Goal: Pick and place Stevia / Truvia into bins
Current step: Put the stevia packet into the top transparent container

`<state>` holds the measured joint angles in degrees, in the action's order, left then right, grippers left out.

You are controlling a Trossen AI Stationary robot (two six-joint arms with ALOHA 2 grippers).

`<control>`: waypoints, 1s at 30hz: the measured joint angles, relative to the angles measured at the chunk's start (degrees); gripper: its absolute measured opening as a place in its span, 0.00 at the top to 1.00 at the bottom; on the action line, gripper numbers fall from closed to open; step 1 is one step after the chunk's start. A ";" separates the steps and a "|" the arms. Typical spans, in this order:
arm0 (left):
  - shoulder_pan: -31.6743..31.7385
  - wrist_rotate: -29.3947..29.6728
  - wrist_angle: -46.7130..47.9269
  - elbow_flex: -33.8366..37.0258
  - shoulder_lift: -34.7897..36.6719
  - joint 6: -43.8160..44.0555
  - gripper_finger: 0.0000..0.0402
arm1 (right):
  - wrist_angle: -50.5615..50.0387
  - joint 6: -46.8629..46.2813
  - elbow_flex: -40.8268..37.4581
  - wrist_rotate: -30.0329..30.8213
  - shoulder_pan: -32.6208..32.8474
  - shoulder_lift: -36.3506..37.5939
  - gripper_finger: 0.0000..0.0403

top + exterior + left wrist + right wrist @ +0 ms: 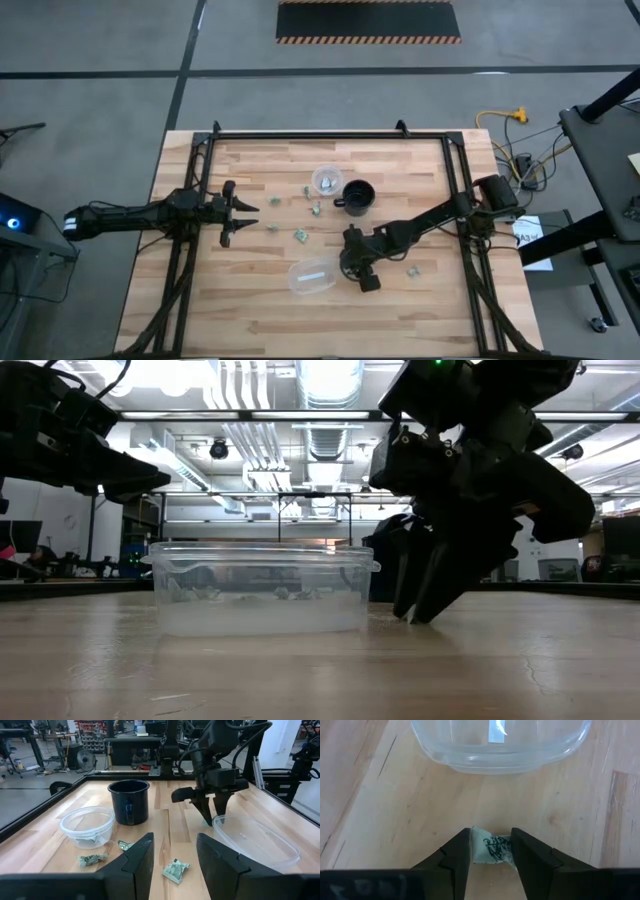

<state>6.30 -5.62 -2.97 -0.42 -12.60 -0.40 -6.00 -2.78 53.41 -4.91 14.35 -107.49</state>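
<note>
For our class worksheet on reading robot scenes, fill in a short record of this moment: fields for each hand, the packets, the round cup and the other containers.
right hand: down at the table beside the oval tub, fingers either side of a green-and-white packet
left hand: waiting over the table's left side, fingers apart, empty
loose packets: several lie on the wood
round cup: beside the black mug, holds a packet
oval tub: holds no packet

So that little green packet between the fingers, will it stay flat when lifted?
Probably not: the packet already looks crumpled between the right end effector's fingers, so it's likely floppy. It seems thin paper, probably very light, and might slide on the smooth table if nudged.
</note>
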 joint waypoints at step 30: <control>0.01 -0.01 0.01 0.01 0.00 0.00 0.67 | 7.35 8.46 -0.51 20.62 -1.21 -0.67 0.97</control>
<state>6.31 -5.63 -2.96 -0.41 -12.60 -0.40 1.35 5.68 52.90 15.72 13.14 -108.16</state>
